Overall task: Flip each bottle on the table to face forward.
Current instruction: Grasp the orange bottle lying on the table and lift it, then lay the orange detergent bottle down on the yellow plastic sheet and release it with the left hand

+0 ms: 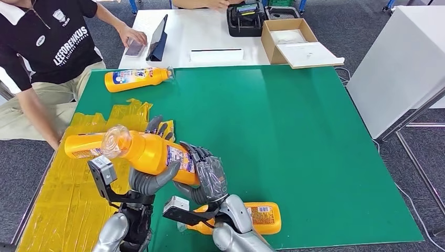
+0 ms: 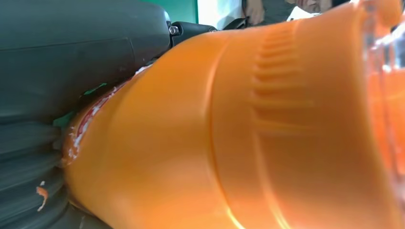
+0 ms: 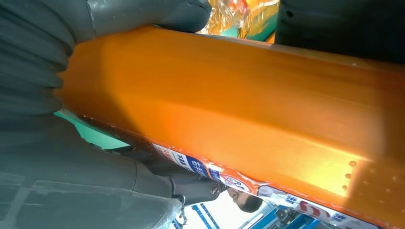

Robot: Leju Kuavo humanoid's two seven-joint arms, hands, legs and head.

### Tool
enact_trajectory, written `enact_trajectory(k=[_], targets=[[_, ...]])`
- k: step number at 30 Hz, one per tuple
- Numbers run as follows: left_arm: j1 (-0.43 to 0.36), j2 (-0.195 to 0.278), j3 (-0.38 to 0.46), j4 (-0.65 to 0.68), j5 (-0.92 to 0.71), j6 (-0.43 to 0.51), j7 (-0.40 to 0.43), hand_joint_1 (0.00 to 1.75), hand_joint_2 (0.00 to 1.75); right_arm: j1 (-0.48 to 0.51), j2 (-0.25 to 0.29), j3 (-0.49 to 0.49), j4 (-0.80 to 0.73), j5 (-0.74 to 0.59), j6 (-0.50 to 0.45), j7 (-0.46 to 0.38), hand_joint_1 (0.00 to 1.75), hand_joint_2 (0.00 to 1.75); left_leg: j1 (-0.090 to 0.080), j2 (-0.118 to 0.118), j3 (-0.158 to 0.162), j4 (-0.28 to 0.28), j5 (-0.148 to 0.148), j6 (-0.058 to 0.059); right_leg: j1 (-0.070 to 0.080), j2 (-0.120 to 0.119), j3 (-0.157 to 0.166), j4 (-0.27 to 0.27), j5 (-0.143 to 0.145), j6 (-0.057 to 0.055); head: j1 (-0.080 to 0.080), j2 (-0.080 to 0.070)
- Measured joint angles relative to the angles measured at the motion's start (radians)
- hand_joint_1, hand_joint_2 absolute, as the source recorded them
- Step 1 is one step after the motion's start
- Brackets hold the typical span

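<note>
A: Four bottles are showing from the head view, and one, the held bottle [image 1: 149,153], is being carried above the green table [image 1: 294,136] by both hands.

B: How are the fingers sitting on it?

A: Fingers of the left hand [image 1: 152,181] are stretched out open behind the bottle's middle, thumb curling up its front. Fingers of the right hand [image 1: 207,178] are closing over the base end, just beyond the left hand's fingers. The clear cap is pointing away from the right fingers, toward the robot's left.

B: And the others?

A: The near bottle [image 1: 257,218] is lying flat below the right hand's fingers, label up. The left bottle [image 1: 83,146] is lying just past the cap, over the yellow plastic sheets [image 1: 68,205]. The far bottle [image 1: 137,79] is lying well beyond both hands, near a seated person [image 1: 47,58].

B: So how far along?

A: I'm judging it midway: one bottle is being turned in hand, not yet set down. Whether the lying ones are already facing forward, I cannot tell.
</note>
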Motion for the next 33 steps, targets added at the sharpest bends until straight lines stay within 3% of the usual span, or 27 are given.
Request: enact_trajectory(k=[2,4,33], targets=[[0.003,0.001,0.002,0.0,0.001,0.0,-0.001,1.19,1.75,-0.001,-0.003,0.007,0.0,0.001,0.001,0.004,1.75,1.75,0.0,0.0,0.0,0.0,0.0,0.0,0.0,0.0,0.0,0.0,0.0,0.0,0.0,0.0],[0.006,0.001,0.003,0.0,0.003,0.0,-0.001,1.75,1.75,-0.002,-0.005,0.012,0.0,0.001,0.001,0.01,1.75,1.75,0.0,0.0,0.0,0.0,0.0,0.0,0.0,0.0,0.0,0.0,0.0,0.0,0.0,0.0],[-0.023,0.01,0.019,0.025,0.057,0.008,-0.034,1.75,1.75,-0.005,-0.003,0.022,0.002,-0.07,0.0,-0.022,1.74,1.75,0.0,0.0,0.0,0.0,0.0,0.0,0.0,0.001,0.0,0.0,0.0,0.0,0.0,0.0]])
